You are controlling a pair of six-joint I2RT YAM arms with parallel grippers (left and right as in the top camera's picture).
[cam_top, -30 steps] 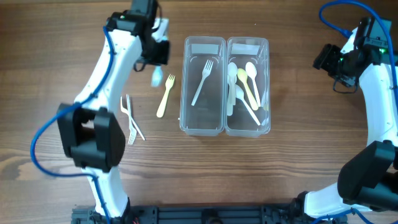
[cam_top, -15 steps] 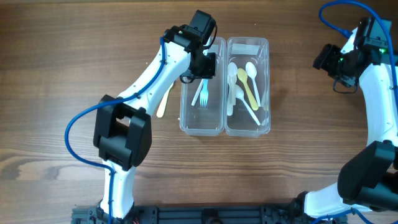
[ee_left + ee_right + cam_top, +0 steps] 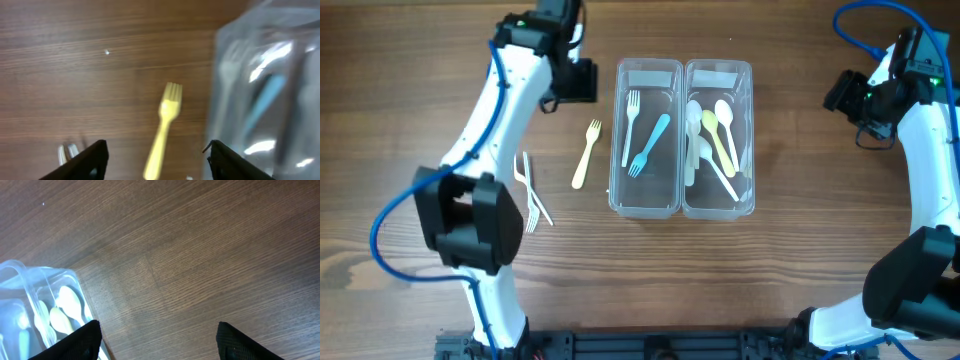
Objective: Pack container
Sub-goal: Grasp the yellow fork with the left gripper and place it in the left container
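Two clear containers stand side by side. The left container [image 3: 647, 190] [image 3: 235, 55] holds a white fork [image 3: 629, 122] and a blue fork [image 3: 649, 144] [image 3: 263, 101]. Several pale spoons [image 3: 718, 135] [image 3: 62, 311] fill the right container [image 3: 720, 200] [image 3: 17, 272]. A yellow fork [image 3: 586, 154] [image 3: 165, 125] lies on the table left of the containers. My left gripper [image 3: 577, 83] [image 3: 156, 159] hovers open above that fork, holding nothing. My right gripper [image 3: 852, 98] [image 3: 157, 340] hangs open and empty over bare table, right of the containers.
Two white forks [image 3: 530, 190] [image 3: 66, 151] lie crossed on the wooden table [image 3: 770, 270] left of the yellow fork. My left arm [image 3: 485, 120] stretches across the left part of the table.
My left gripper carried the blue fork over the left container, opened and let it go there, then swung back left above the yellow fork. My right arm has stayed still.
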